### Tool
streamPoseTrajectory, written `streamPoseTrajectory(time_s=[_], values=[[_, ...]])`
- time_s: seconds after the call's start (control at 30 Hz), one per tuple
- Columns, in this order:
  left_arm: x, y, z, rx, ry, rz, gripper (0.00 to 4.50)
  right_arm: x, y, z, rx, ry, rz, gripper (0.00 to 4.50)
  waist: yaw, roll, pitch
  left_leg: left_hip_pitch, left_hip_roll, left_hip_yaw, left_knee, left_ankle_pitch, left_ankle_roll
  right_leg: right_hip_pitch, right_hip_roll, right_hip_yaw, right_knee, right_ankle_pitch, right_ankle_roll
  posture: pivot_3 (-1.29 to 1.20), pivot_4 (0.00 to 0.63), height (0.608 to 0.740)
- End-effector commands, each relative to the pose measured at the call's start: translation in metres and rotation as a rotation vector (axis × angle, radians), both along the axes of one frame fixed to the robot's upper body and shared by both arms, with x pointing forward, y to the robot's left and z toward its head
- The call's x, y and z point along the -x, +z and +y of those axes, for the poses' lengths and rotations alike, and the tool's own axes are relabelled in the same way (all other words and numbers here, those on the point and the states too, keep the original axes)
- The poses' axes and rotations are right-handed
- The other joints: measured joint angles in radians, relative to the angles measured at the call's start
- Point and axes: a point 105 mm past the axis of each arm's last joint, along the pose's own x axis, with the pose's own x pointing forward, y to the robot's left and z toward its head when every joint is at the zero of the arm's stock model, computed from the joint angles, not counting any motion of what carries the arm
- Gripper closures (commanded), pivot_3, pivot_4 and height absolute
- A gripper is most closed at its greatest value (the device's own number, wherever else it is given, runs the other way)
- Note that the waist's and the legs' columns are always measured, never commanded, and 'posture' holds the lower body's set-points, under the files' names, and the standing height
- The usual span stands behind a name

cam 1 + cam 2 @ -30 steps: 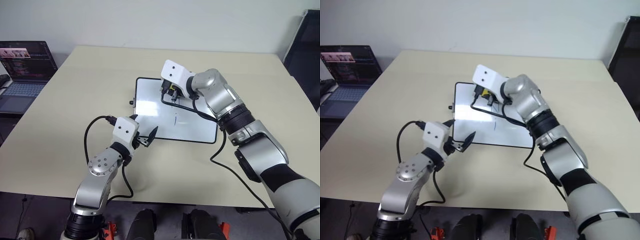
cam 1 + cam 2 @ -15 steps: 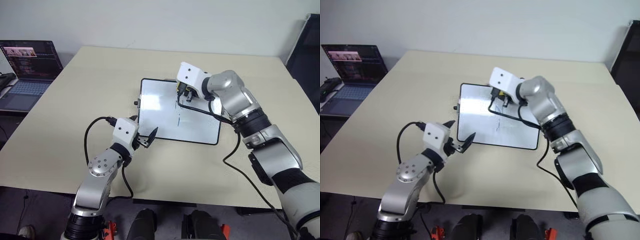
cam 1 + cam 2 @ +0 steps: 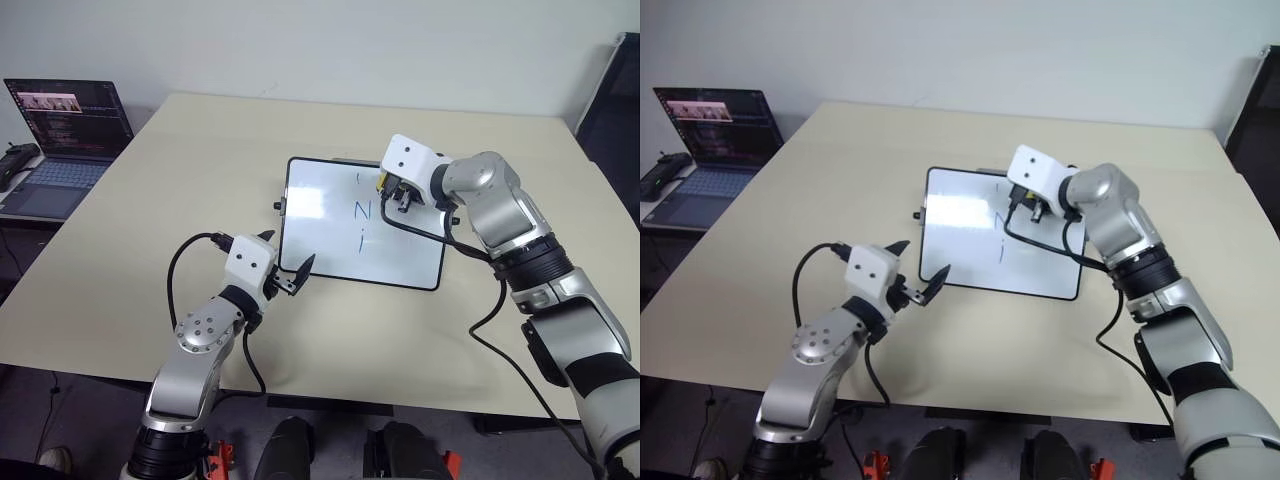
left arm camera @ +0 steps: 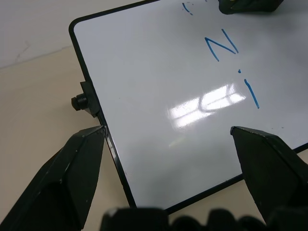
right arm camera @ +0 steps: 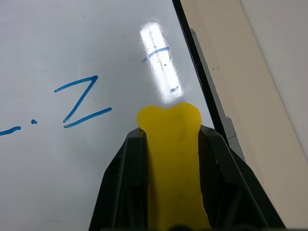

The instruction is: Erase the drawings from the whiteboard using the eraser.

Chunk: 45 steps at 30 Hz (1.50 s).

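Readable on my whiteboard (image 4: 144, 86): blue drawings (image 4: 231, 67), an "N" with an "i" below. Laptop (image 3: 60, 130) screen text illegible.

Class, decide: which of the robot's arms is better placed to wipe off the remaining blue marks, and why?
The right. Its end effector is shut on the eraser over the whiteboard, beside the drawings. The left end effector is open at the board's near corner.

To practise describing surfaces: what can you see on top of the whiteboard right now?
On the whiteboard: blue drawings, an N with an i-like stroke below, plus faint remnants near the far edge. The right hand holds the yellow eraser over it; whatever lies beneath is hidden.
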Motion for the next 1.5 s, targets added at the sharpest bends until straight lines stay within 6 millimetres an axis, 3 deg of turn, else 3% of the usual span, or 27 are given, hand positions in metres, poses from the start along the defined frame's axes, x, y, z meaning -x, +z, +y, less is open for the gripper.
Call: streamPoseTrajectory(time_s=[0.03, 0.2, 0.43, 0.57, 1.0, 1.23, 1.5], values=[[0.002, 0.015, -0.004, -0.005, -0.026, -0.065, 0.00, -0.001, 0.007, 0.000, -0.022, -0.041, 0.016, 3.42, -0.001, 0.000, 0.000, 0.000, 0.000, 0.000, 0.000, 0.000, 0.000, 0.000, 0.000, 0.000, 0.000, 0.000, 0.000, 0.00, 0.150, 0.740], [0.001, 0.015, -0.006, -0.002, -0.032, -0.064, 0.00, 0.003, 0.026, 0.027, -0.068, 0.015, -0.010, 3.42, -0.005, 0.000, 0.000, -0.001, 0.001, 0.001, -0.001, 0.000, 0.000, -0.003, 0.001, 0.001, 0.000, 0.000, 0.000, 0.00, 0.150, 0.740], [0.000, 0.016, -0.006, -0.002, -0.029, -0.065, 0.00, 0.001, 0.026, 0.041, -0.072, 0.048, -0.014, 3.42, -0.019, 0.001, 0.000, -0.003, 0.001, 0.003, -0.003, 0.000, 0.000, -0.005, 0.001, 0.003, -0.001, 0.000, 0.000, 0.00, 0.150, 0.740], [0.001, 0.015, -0.006, 0.002, -0.026, -0.064, 0.00, 0.002, 0.029, 0.065, -0.090, 0.096, -0.024, 3.42, -0.027, 0.001, 0.001, -0.002, 0.001, 0.003, -0.003, 0.000, 0.000, -0.005, 0.001, 0.003, -0.001, 0.000, 0.000, 0.00, 0.150, 0.740], [0.001, 0.015, -0.005, 0.005, -0.014, -0.067, 0.00, -0.001, 0.040, 0.102, -0.123, 0.169, -0.062, 3.42, -0.027, 0.001, 0.001, -0.002, 0.001, 0.003, -0.004, 0.000, 0.000, -0.006, 0.001, 0.003, -0.001, 0.000, 0.000, 0.00, 0.150, 0.740], [0.000, 0.016, -0.005, 0.006, -0.014, -0.070, 0.00, -0.006, 0.040, 0.107, -0.118, 0.174, -0.077, 3.42, -0.027, 0.001, 0.001, -0.002, 0.001, 0.003, -0.004, 0.000, 0.000, -0.006, 0.001, 0.003, -0.001, 0.000, 0.000, 0.00, 0.150, 0.740], [0.001, 0.015, -0.004, 0.004, -0.012, -0.068, 0.00, -0.011, 0.028, 0.096, -0.097, 0.153, -0.050, 3.42, -0.027, 0.002, 0.001, -0.002, 0.001, 0.003, -0.004, 0.000, 0.000, -0.006, 0.001, 0.003, 0.000, 0.000, 0.000, 0.00, 0.150, 0.740]])
